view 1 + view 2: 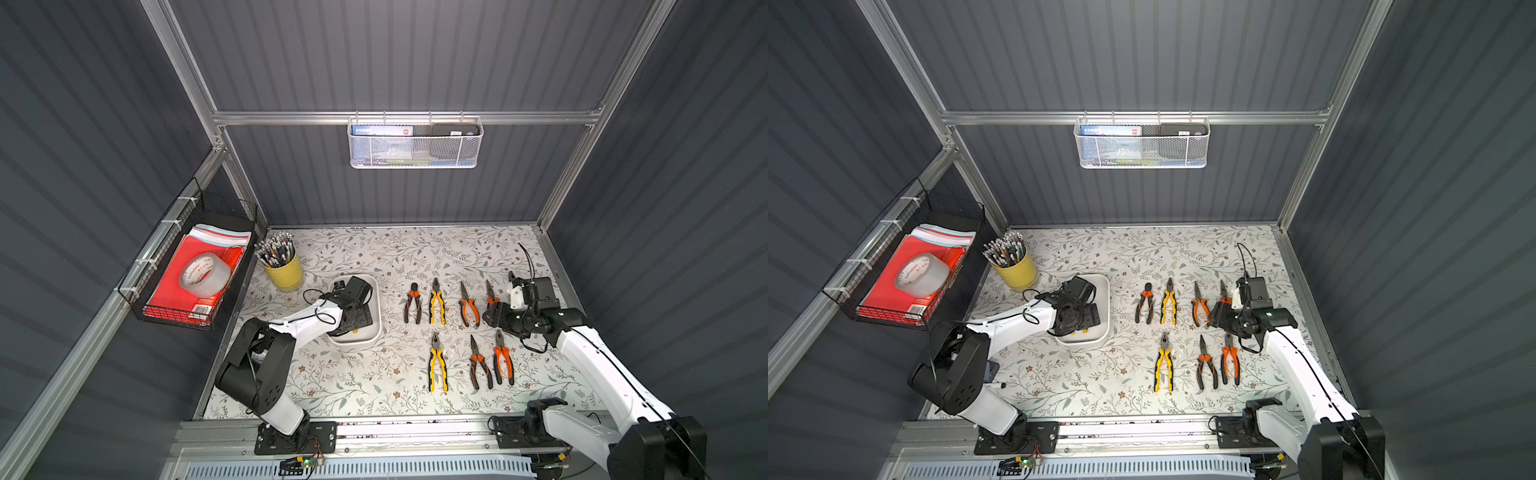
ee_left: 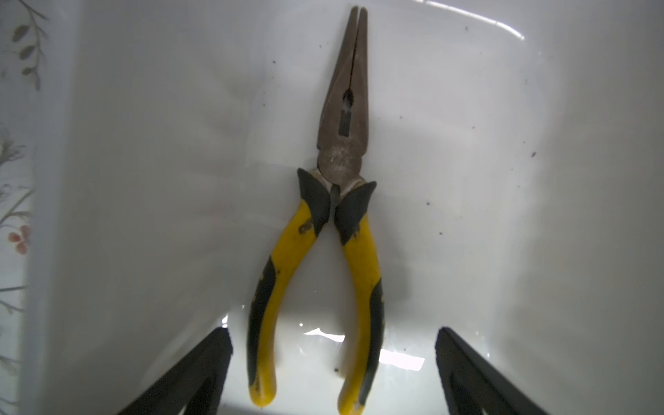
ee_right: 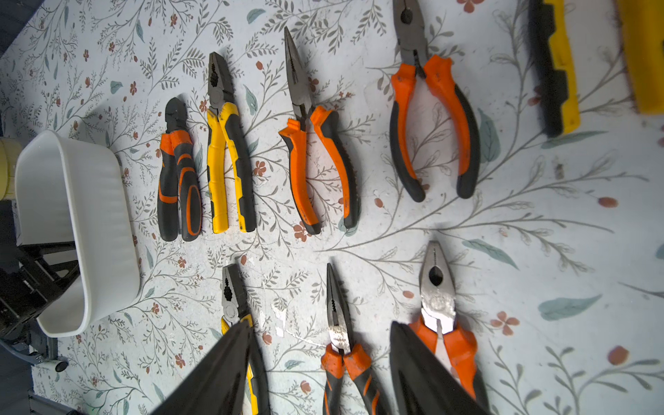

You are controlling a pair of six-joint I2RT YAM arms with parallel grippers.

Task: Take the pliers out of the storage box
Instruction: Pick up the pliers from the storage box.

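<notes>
Left claw (image 2: 332, 330), apart, straddles the yellow pliers (image 2: 343, 169) mid-floor in the storage box (image 2: 503, 179), clear of its walls; right claw (image 3: 319, 325), apart, seemingly empty, above the worktop (image 3: 539, 215).

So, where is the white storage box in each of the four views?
In a top view: the storage box lies just left of centre, in the lower half.
In a top view: same place, left of centre.
Left wrist: its white floor fills the picture.
Right wrist: it stands at the left edge.
Shared landmark: the floral table cover.
</notes>
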